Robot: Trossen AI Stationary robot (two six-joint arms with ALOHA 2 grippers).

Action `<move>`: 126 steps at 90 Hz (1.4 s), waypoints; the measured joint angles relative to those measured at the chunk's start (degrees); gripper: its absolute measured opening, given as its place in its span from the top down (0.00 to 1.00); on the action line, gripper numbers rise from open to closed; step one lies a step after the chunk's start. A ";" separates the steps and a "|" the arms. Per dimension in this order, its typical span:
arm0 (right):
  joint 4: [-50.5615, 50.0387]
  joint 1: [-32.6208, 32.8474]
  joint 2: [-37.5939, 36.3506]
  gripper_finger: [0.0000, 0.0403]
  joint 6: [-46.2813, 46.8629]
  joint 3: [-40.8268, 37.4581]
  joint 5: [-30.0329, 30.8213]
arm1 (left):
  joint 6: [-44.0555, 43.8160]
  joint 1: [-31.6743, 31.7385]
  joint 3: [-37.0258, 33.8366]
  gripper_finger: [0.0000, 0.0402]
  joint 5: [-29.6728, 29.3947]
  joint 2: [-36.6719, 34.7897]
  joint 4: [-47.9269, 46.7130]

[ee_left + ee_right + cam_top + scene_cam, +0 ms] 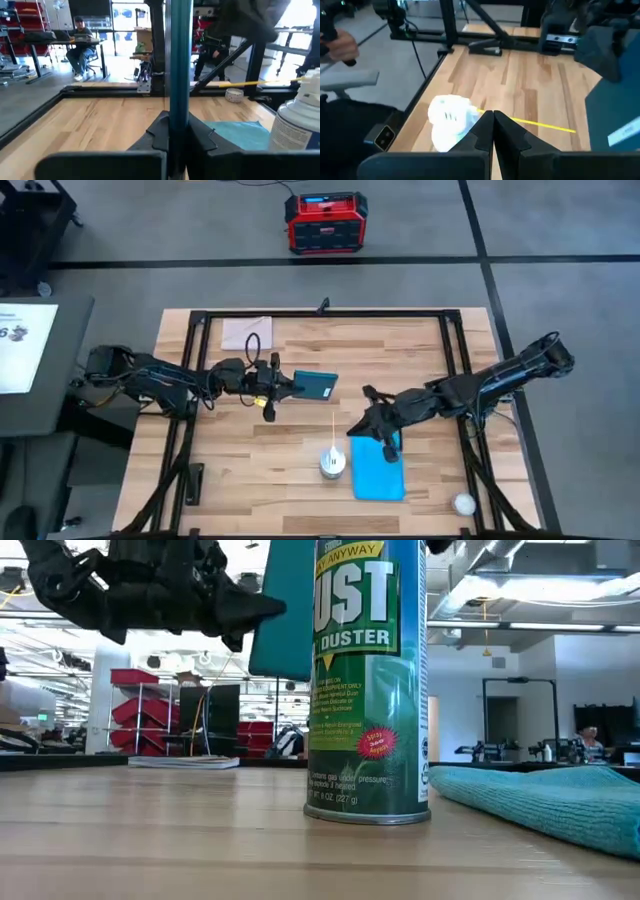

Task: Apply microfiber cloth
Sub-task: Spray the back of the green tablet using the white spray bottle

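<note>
Duster can [367, 680] foremost; microfiber cloth [378, 467] lies beside it at the table's front edge.
Right gripper [385, 432], fingers pressed together, is poised over the cloth's far end; left gripper [283, 385] pinches the teal tablet [315, 386].

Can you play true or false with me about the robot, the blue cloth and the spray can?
1. The left gripper holds the dark teal device up off the table. True.
2. The microfiber cloth is draped over the device. False: it lies flat on the wooden table, apart from the device.
3. The spray can stands upright beside the cloth. True.
4. The right gripper is far from the cloth. False: it is right over the cloth's far end, fingers shut.
5. The pale grey-beige sheet lies on top of the blue cloth. False: it sits at the table's far edge, behind the left arm.
</note>
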 joint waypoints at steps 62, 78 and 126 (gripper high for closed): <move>-5.82 0.85 0.77 1.00 3.70 2.19 2.93 | -1.64 3.01 6.76 0.99 4.23 17.99 13.18; -7.09 0.79 2.56 1.00 4.46 3.31 2.93 | -2.25 2.87 6.71 0.99 4.35 18.35 16.08; -26.05 0.08 14.09 1.00 4.48 21.86 2.01 | -2.10 2.55 6.67 0.99 4.17 17.53 17.25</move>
